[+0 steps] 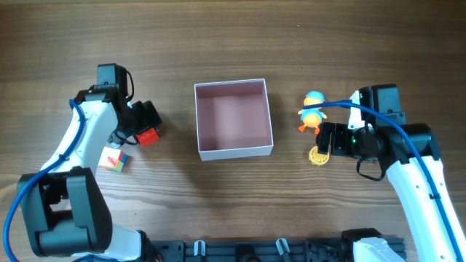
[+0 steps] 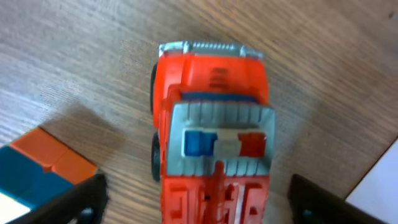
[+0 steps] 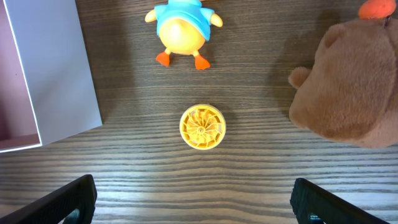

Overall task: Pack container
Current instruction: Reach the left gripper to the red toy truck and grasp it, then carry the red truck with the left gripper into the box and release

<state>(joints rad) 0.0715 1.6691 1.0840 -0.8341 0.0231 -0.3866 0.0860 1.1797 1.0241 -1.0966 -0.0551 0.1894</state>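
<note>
The container (image 1: 237,151), a square shallow box with white walls and a dusty-pink inside, stands empty at the table's middle; its white wall shows in the right wrist view (image 3: 56,62). My left gripper (image 1: 145,128) is open over a red toy truck (image 1: 149,136). In the left wrist view the truck (image 2: 214,118) lies between the spread fingers (image 2: 199,205), with a gap on each side. My right gripper (image 1: 326,138) is open and empty, right of the container. In its wrist view the fingers (image 3: 199,202) hover over bare wood, just short of a small yellow round toy (image 3: 202,127).
A yellow duck toy in a blue top (image 1: 313,111) lies beyond the yellow round toy (image 1: 318,155). A brown plush (image 3: 351,81) sits at the right in the right wrist view. A multicoloured cube (image 1: 114,159) lies near the truck, also seen in the left wrist view (image 2: 37,165).
</note>
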